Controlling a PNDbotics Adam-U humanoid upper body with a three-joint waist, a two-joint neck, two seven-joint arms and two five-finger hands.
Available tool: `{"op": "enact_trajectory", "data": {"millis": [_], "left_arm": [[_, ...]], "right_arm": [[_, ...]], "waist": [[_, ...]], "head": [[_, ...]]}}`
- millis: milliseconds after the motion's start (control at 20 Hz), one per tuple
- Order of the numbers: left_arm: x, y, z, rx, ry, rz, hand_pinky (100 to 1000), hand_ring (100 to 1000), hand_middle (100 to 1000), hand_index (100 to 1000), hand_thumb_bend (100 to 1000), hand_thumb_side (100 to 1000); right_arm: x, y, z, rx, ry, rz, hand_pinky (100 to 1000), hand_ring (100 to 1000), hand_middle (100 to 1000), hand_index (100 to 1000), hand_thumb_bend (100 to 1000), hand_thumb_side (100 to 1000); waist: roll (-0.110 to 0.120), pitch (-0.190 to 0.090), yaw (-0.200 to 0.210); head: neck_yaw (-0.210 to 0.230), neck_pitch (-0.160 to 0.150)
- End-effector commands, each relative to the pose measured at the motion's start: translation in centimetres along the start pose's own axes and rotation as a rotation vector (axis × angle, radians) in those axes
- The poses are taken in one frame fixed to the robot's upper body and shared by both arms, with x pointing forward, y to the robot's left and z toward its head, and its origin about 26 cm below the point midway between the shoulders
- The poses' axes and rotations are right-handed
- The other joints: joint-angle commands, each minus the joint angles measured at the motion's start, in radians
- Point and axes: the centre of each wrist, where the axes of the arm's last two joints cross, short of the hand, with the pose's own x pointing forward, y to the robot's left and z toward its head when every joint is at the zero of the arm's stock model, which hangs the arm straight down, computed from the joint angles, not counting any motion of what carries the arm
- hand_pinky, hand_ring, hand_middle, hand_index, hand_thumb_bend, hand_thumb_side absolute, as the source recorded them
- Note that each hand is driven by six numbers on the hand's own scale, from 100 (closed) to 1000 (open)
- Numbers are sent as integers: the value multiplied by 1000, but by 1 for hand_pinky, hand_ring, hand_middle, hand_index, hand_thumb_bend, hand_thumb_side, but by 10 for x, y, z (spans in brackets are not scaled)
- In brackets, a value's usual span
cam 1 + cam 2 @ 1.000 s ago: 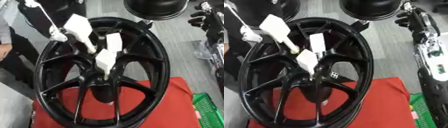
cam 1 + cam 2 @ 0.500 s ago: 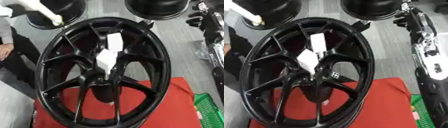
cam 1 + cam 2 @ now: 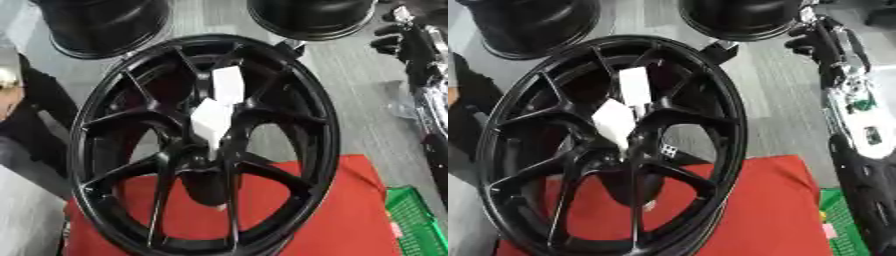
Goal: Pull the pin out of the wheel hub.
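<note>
- Grey floor and a red mat (image 3: 350, 215) carry the upright hub (image 3: 206, 145).
- Two white pins jut from its centre.
- Right hand (image 3: 820, 42), upper right, is nearer; whether its fingers are apart cannot be told.

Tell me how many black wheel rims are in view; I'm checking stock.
3. The large black spoked wheel rim stands in front on the red mat; a second black rim lies behind at upper left, a third at upper right. More may be out of frame.
</note>
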Motion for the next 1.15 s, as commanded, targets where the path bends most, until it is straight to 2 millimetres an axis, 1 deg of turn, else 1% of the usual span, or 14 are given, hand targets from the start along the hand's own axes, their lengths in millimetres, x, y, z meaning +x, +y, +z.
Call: {"op": "enact_trajectory", "data": {"millis": [50, 150, 250, 350, 400, 450, 500, 550, 600, 750, 800, 850, 950, 1150], "left_arm": [[-24, 9, 14, -13, 93, 28, 980, 1000, 927, 998, 676, 1000], [-33, 2, 11, -64, 108, 78, 968, 1000, 914, 990, 575, 1000], [-34, 3, 11, -74, 114, 93, 948, 990, 896, 977, 555, 1000], [-31, 4, 10, -68, 111, 103, 945, 985, 890, 974, 561, 1000], [-28, 7, 10, -53, 104, 103, 894, 857, 832, 952, 550, 1000], [-25, 9, 10, -31, 93, 102, 882, 811, 799, 934, 518, 1000], [-20, 13, 11, -1, 77, 105, 865, 784, 775, 890, 351, 935], [-15, 16, 12, 29, 62, 116, 865, 814, 776, 842, 447, 1000], [-10, 20, 13, 65, 39, 132, 858, 818, 772, 823, 106, 825], [8, 23, 17, 180, -54, 225, 791, 776, 721, 778, 100, 757], [12, 21, 19, 213, -80, 263, 784, 775, 722, 784, 100, 762], [15, 18, 21, 246, -110, 301, 772, 775, 725, 827, 100, 759], [21, 12, 26, 316, -182, 366, 757, 772, 717, 840, 100, 730], [38, -20, 26, 364, -329, 469, 755, 775, 720, 835, 100, 735]], "right_arm": [[11, -5, -4, -2, -34, 23, 769, 618, 577, 751, 100, 723], [10, -4, -4, 5, -31, 24, 769, 618, 577, 751, 100, 725], [10, -4, -4, 11, -30, 25, 769, 618, 577, 751, 100, 725], [10, -4, -4, 12, -31, 25, 769, 618, 577, 751, 100, 724], [10, -4, -4, 11, -31, 26, 769, 618, 577, 752, 100, 725], [9, -4, -4, 10, -30, 26, 769, 618, 577, 752, 100, 725], [9, -5, -4, 8, -30, 27, 769, 618, 577, 752, 100, 725], [9, -5, -3, 6, -29, 27, 769, 618, 577, 751, 100, 753], [9, -5, -3, 4, -30, 25, 769, 618, 577, 752, 100, 723], [11, -5, -4, -2, -39, 11, 769, 618, 577, 751, 100, 719], [12, -4, -4, -4, -41, 6, 769, 618, 577, 751, 100, 718], [13, -3, -4, -4, -44, -1, 769, 618, 577, 751, 100, 717], [14, 0, -5, 0, -49, -15, 769, 618, 577, 751, 100, 716], [18, 5, -6, 13, -59, -32, 770, 618, 576, 751, 100, 712]], "waist": [[-3, -14, -1], [-4, -15, -2], [-5, -15, -2], [-5, -15, -3], [-5, -15, -3], [-4, -15, -3], [-5, -15, -2], [-5, -15, -1], [-7, -15, -1], [-14, -13, -1], [-17, -12, -2], [-21, -11, -6], [-28, -9, -15], [-40, -5, -25]], "head": [[7, -19], [9, -18], [8, -15], [11, -8], [10, -4], [9, -2], [7, 1], [5, 3], [4, 6], [0, 15], [0, 18], [2, 20], [9, 21], [24, 20]]}}
